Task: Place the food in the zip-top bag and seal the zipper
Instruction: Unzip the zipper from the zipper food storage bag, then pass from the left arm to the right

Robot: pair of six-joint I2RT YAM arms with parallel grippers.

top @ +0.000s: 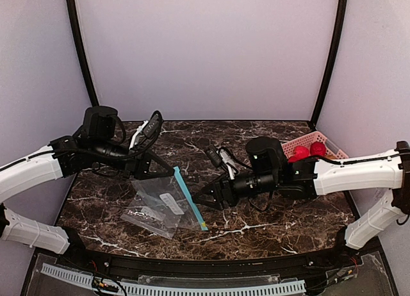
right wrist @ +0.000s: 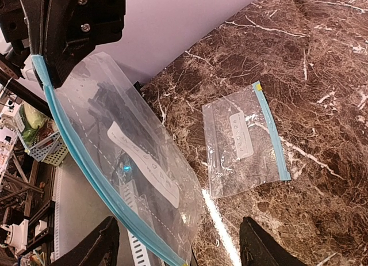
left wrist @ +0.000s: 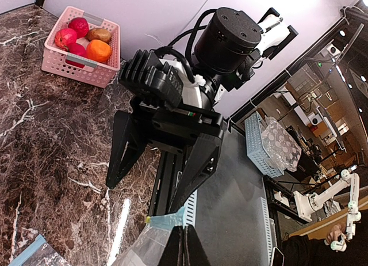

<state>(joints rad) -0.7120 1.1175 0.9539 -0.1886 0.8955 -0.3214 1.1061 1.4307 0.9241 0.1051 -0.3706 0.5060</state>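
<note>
Pale lilac walls (top: 205, 46), black corner poles (top: 81, 52), dark marble tabletop (top: 269, 225); beyond, seemingly cluttered workshop (left wrist: 322, 133).

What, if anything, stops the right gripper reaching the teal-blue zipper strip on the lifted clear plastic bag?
Likely yes: the open right gripper faces the zipper strip, with nothing between them.

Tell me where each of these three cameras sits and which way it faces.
Top: above and behind the bases, looking down at the table; left arm and right arm show.
Left wrist: faces the right end effector and the basket; own shut fingers below.
Right wrist: faces the left end effector gripping the bag; own open fingertips below.
Shared: every view shows that bag.
</note>
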